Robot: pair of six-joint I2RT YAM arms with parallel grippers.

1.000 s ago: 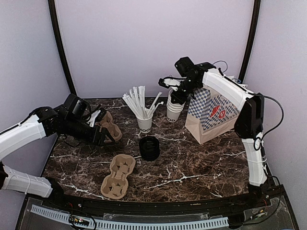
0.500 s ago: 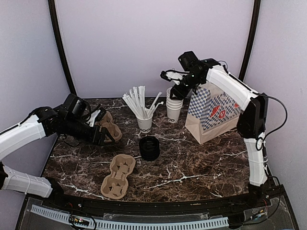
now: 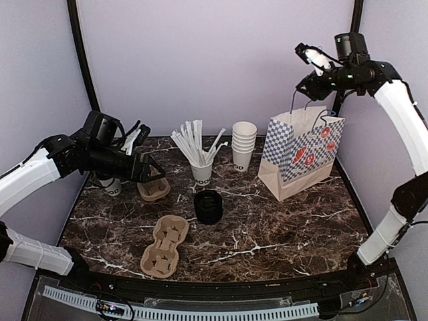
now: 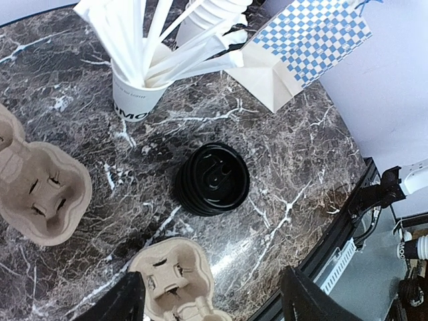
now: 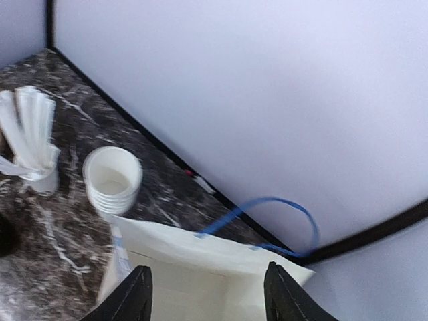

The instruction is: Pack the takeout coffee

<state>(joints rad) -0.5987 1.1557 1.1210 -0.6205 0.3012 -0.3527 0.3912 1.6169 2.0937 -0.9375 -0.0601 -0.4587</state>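
Now my left tool and right tool gape empty; left should centre over the black lid before pinching.

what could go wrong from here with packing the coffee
1. The single white cup sits just behind the open left gripper, under its wrist. A sideways sweep could tip it over.
2. The paper bag has its handles standing up below the open right gripper. A descent might snag them or topple the bag.
3. The black lids look stacked, so a grab might lift more than one.
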